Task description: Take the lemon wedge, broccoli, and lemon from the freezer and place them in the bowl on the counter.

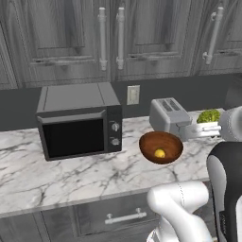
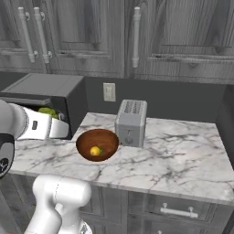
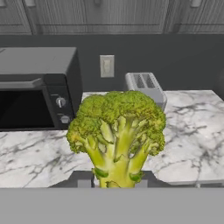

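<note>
My gripper (image 3: 116,183) is shut on the pale stem of the broccoli (image 3: 117,127), a leafy green clump that stands upright close in front of the hand camera. In the left base view the broccoli (image 1: 209,116) hangs above the counter (image 1: 71,175), to the right of the toaster and right of the reddish-brown bowl (image 1: 147,140). A small yellow fruit piece (image 1: 160,153) lies in the bowl; I cannot tell whether it is the lemon wedge or the lemon. From the right base view the broccoli (image 2: 47,111) peeks over my white forearm, left of the bowl (image 2: 85,137). The freezer is out of view.
A dark microwave (image 1: 78,120) stands at the left of the counter and a silver toaster (image 1: 168,113) just behind the bowl. A wall outlet (image 1: 133,94) sits between them. Dark wood-grain cabinets (image 1: 71,38) hang above; drawers run under the counter edge.
</note>
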Available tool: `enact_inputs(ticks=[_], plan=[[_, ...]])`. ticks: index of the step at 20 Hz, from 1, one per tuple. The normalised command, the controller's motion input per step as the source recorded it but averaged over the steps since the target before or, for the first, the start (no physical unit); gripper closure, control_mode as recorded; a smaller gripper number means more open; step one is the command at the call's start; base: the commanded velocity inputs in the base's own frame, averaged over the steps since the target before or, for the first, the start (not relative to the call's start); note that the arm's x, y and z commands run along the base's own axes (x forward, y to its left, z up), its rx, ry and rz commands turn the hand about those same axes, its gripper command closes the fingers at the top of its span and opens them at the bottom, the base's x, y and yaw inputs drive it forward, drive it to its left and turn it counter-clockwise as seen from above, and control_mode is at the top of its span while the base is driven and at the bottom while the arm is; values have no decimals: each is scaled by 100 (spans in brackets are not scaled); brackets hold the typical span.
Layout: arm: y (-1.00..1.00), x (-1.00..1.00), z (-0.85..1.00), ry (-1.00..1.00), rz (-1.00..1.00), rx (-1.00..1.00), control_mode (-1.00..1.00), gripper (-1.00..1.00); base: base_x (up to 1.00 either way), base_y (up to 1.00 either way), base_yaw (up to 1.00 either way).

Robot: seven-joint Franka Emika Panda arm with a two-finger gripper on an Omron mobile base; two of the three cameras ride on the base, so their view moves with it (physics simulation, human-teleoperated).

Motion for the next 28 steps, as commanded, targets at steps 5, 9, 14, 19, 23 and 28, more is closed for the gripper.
enact_inputs(ticks=[5,9,14,19,23,28], plan=[[-4,18,-15,6,0,0,-100,100,28,-5,0],[-22,34,-59,32,0,1,-100,100,0,0,0],[-22,50,-46,16,2,0,-100,100,0,0,0],[-2,53,-42,7,3,0,-100,100,0,0,0],[0,47,-62,3,1,0,-100,100,0,0,0],[0,64,-58,1,3,0,-100,100,0,0,0]])
